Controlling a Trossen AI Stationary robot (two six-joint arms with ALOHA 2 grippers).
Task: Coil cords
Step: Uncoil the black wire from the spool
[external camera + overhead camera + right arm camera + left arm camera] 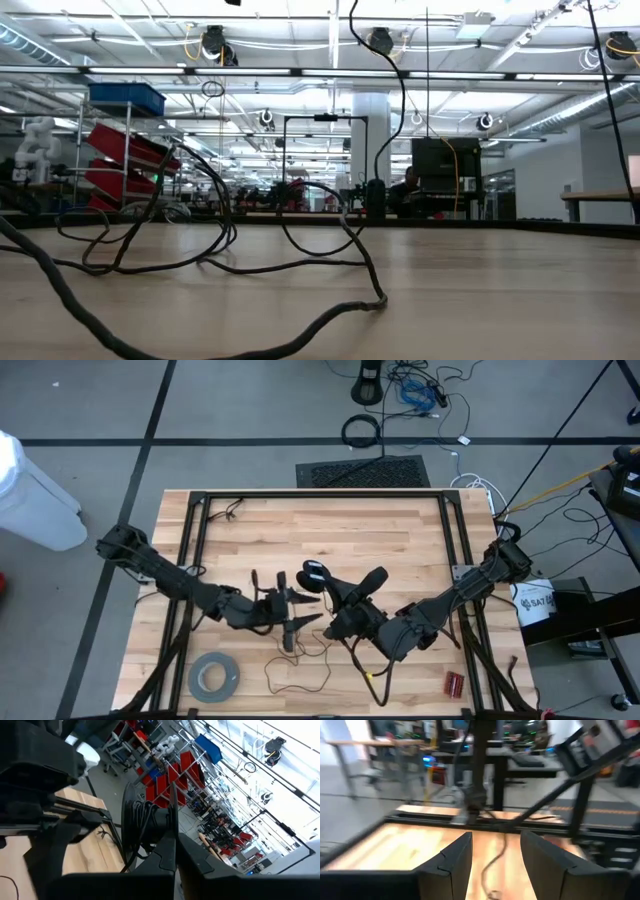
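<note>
Above the pale wooden bench [400,525], our right gripper [172,827] clamps its jaws on the small round black disc [145,822] wound with thin dark wire [300,678], so the coil stays put. Our left gripper [492,857], jaws apart, faces a loose strand, presumably to feed it.

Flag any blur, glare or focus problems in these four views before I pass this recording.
High view: evenly lit and sharp, wire thin but traceable. Low view: bright ceiling lights glare, nearest wire soft. Left wrist view: streaky motion blur over the table, left gripper open. Right wrist view: right gripper shut on the coiled wire, dark against a bright room.
</note>
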